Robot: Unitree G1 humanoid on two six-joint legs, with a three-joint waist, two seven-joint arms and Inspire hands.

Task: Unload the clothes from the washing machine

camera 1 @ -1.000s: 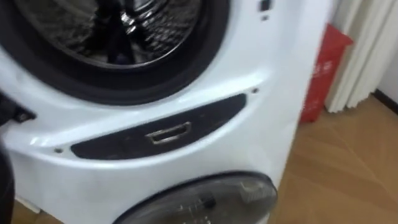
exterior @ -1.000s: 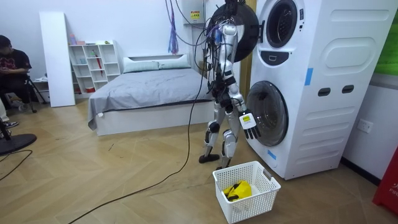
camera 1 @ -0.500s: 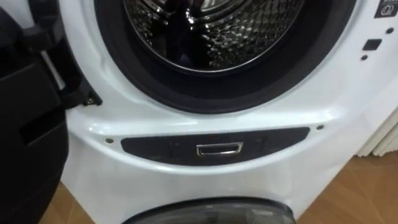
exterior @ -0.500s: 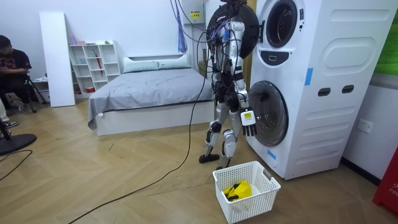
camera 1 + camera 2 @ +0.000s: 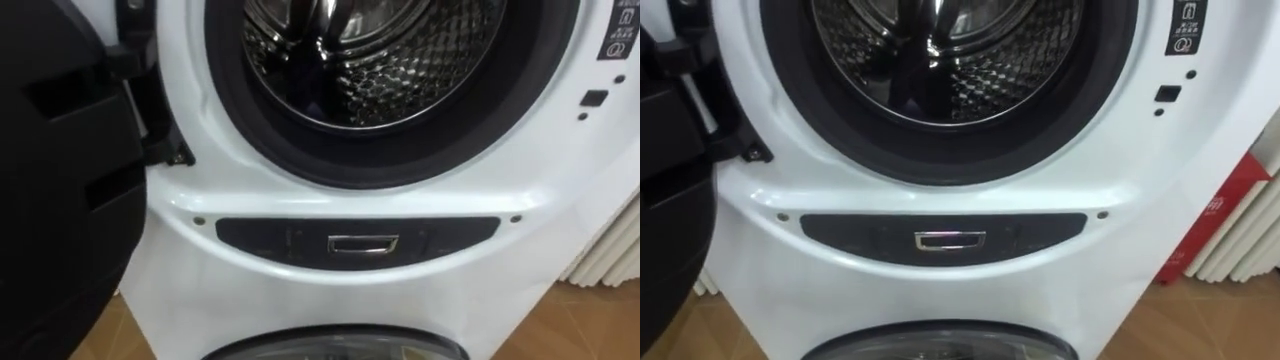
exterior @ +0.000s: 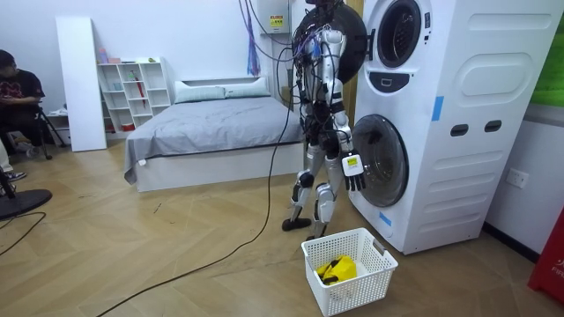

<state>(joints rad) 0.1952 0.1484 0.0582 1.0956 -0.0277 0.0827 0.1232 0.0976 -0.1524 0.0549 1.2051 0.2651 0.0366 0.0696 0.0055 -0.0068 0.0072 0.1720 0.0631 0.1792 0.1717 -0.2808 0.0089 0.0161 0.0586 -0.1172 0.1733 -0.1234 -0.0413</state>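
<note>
The upper washing machine's drum (image 5: 375,60) stands open in front of me, its steel inside dark and shiny; I cannot make out any clothes in it. Its dark door (image 5: 60,180) hangs swung out to my left. In the room view I stand close against the stacked machines (image 6: 414,106). My right hand (image 6: 353,171) hangs low beside the lower machine's round door (image 6: 381,160), fingers relaxed and holding nothing. On the floor to my right stands a white basket (image 6: 348,238) with a yellow garment (image 6: 337,269) in it.
A dark panel with a small metal handle (image 5: 363,245) sits under the drum. A red object (image 5: 1220,215) and white pleated curtain (image 5: 1252,245) are to the right. A bed (image 6: 211,132) and a seated person (image 6: 16,92) are across the room.
The eye view has swung leftwards and upwards from the machine's right edge to face the drum squarely. In the room view my body has turned towards the machine and my hand swung slightly.
</note>
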